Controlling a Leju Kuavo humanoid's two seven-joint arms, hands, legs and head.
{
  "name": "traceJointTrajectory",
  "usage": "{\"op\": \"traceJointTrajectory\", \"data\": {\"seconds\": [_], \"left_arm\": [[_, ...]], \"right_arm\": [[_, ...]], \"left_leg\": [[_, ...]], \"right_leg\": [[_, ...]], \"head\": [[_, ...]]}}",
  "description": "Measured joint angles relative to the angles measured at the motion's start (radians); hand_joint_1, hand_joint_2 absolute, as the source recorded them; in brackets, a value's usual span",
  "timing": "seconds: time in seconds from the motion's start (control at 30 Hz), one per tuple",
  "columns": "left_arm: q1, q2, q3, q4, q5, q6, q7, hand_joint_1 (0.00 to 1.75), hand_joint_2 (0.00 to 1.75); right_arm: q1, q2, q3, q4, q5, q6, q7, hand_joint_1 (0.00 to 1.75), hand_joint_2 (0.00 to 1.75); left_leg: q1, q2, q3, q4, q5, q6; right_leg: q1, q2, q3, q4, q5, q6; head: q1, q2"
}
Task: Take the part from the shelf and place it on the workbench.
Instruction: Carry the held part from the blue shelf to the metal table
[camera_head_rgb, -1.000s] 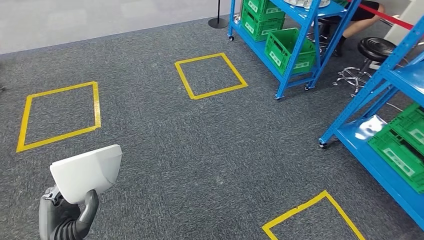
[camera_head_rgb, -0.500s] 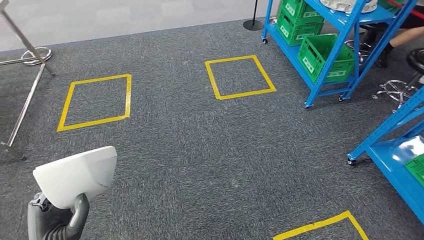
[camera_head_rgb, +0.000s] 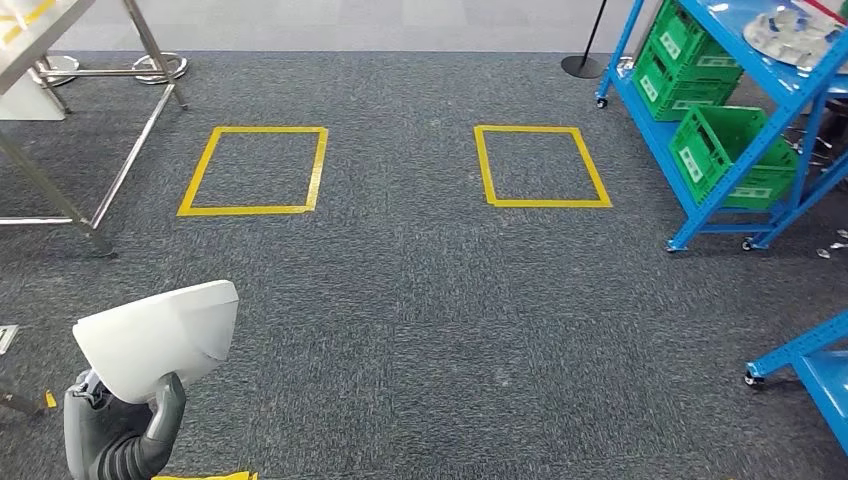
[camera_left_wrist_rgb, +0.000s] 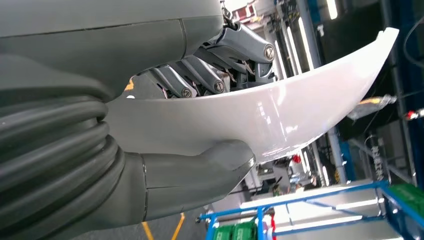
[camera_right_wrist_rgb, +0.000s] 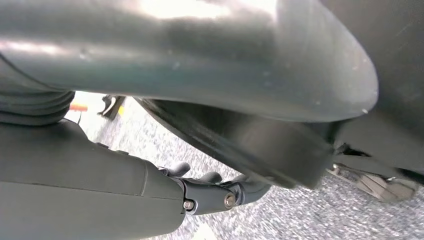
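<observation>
Since a second ago the camera has swung left: the shelf (camera_head_rgb: 740, 130) slides to the upper right of the frame and the worktop (camera_head_rgb: 60, 60) legs enter at upper left. At lower left the left hand (camera_head_rgb: 125, 435) grasps the white part (camera_head_rgb: 160, 340), thumb under it. The right hand (camera_right_wrist_rgb: 215, 192) hangs with fingers curled, apparently holding nothing. Keep turning toward the worktop, holding the part level
</observation>
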Motion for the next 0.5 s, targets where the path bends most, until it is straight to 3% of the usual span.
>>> {"op": "traceJointTrajectory", "data": {"seconds": [0.03,0.07,0.1,0.17,0.23,0.3,0.33,0.4,0.43,0.5], "left_arm": [[-0.004,-0.001,0.0,0.003,-0.001,0.001,0.0,1.75,1.75],[-0.007,-0.002,0.0,0.006,-0.001,0.002,0.0,1.75,1.75],[-0.01,-0.002,0.0,0.008,-0.002,0.004,0.001,1.75,1.75],[-0.015,-0.004,0.0,0.009,-0.001,0.007,0.0,1.75,1.75],[-0.017,-0.006,0.0,0.007,0.0,0.008,0.0,1.75,1.75],[-0.015,-0.006,0.0,0.005,0.001,0.008,-0.001,1.75,1.75],[-0.013,-0.006,-0.001,0.004,0.0,0.008,-0.001,1.75,1.75],[-0.005,-0.006,-0.001,0.001,-0.001,0.011,-0.002,1.75,1.75],[-0.002,-0.006,-0.001,-0.002,-0.001,0.013,-0.003,1.75,1.75],[0.002,-0.006,-0.003,-0.008,0.005,0.013,-0.003,1.75,1.75]], "right_arm": [[0.0,0.0,-0.001,0.0,0.004,0.0,-0.002,0.0,0.0],[0.0,0.0,-0.002,0.0,0.008,0.0,-0.003,0.0,0.0],[0.0,0.0,-0.002,0.0,0.011,-0.002,-0.003,0.0,0.0],[-0.001,0.0,-0.003,0.0,0.014,-0.009,-0.003,0.0,0.0],[-0.002,0.0,-0.003,0.0,0.017,-0.015,-0.004,0.0,0.0],[-0.004,0.0,-0.004,0.0,0.021,-0.017,-0.004,0.0,0.0],[-0.005,0.0,-0.004,0.0,0.024,-0.017,-0.004,0.0,0.0],[-0.007,0.001,-0.004,0.0,0.026,-0.021,-0.003,0.0,0.0],[-0.007,0.002,-0.004,0.0,0.026,-0.024,-0.004,0.0,0.0],[-0.003,0.004,-0.004,0.0,0.026,-0.027,-0.004,0.0,0.0]], "left_leg": [[-0.001,-0.013,-0.002,0.0,0.001,0.002],[-0.002,-0.026,-0.004,0.001,0.003,0.002],[-0.002,-0.039,-0.004,0.001,0.003,0.002],[-0.002,-0.066,-0.004,0.003,0.005,-0.001],[-0.003,-0.089,-0.006,0.004,0.008,-0.009],[-0.002,-0.107,-0.012,0.002,0.012,-0.022],[0.0,-0.117,-0.016,-0.001,0.015,-0.03],[0.001,-0.1,-0.025,0.008,0.008,-0.04],[0.0,-0.076,-0.037,0.033,-0.011,-0.043],[0.0,-0.024,-0.083,0.14,-0.078,-0.048]], "right_leg": [[0.0,0.009,-0.032,0.064,-0.024,0.0],[0.0,0.012,-0.053,0.102,-0.03,0.0],[0.0,0.014,-0.056,0.101,-0.016,-0.002],[-0.001,0.031,-0.009,-0.009,0.058,-0.008],[-0.003,0.071,0.045,-0.134,0.107,-0.013],[0.001,0.085,0.059,-0.173,0.111,-0.018],[0.002,0.073,0.059,-0.177,0.114,-0.023],[0.0,0.05,0.064,-0.186,0.121,-0.038],[-0.002,0.038,0.066,-0.191,0.125,-0.045],[-0.002,0.012,0.067,-0.193,0.126,-0.054]], "head": [[0.0,0.0],[0.0,0.0],[0.001,0.0],[0.001,0.0],[0.0,0.0],[0.0,0.0],[0.0,0.0],[-0.001,0.0],[-0.003,0.0],[-0.005,0.0]]}}
